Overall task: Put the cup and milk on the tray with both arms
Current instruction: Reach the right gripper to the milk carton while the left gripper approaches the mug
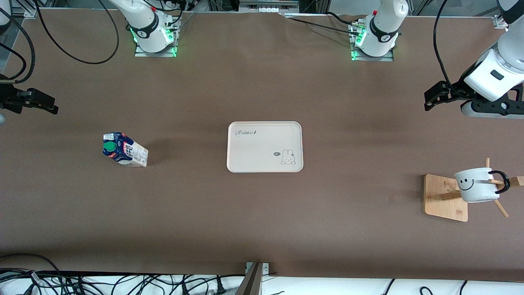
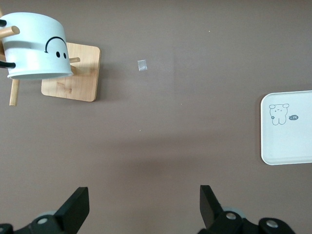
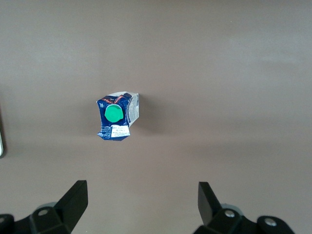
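The cream tray with the "Rabbit" script lies at the table's middle; its edge shows in the left wrist view. The milk carton stands toward the right arm's end of the table and shows in the right wrist view. The white smiley cup hangs by its black handle on a peg of a wooden rack at the left arm's end, and shows in the left wrist view. My left gripper is open and empty, up over bare table. My right gripper is open and empty.
The wooden rack base with its pegs stands under the cup at the left arm's end. A small scrap lies on the brown table beside the rack. Cables lie along the table's front edge.
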Available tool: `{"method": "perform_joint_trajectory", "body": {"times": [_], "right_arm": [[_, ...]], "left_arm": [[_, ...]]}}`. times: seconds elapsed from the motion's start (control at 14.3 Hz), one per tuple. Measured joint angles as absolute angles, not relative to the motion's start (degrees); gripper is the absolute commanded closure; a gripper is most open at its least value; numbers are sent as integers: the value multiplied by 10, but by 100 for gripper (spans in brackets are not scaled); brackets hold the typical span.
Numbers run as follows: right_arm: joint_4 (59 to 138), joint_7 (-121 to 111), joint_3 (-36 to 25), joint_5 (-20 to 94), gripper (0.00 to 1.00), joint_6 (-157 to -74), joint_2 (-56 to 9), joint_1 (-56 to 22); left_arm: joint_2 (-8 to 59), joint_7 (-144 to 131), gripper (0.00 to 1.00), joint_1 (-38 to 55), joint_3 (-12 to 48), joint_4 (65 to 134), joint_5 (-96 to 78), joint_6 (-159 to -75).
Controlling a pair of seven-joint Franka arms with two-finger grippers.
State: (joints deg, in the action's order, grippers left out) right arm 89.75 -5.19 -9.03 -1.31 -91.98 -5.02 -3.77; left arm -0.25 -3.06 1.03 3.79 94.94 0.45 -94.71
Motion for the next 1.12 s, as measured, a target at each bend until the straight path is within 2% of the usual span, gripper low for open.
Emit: {"method": "perform_joint_trajectory", "body": {"times": [0.63,1.12], "right_arm": [[898,-52,-89,-13,0,-920,-52,-50],[897,-47,-88,-11,0,-922,-110,-96]], "left_arm": [[-2,-31,0,10,38,949,5,-947],[12,-31,0,10,38,943,0,-947]]}}
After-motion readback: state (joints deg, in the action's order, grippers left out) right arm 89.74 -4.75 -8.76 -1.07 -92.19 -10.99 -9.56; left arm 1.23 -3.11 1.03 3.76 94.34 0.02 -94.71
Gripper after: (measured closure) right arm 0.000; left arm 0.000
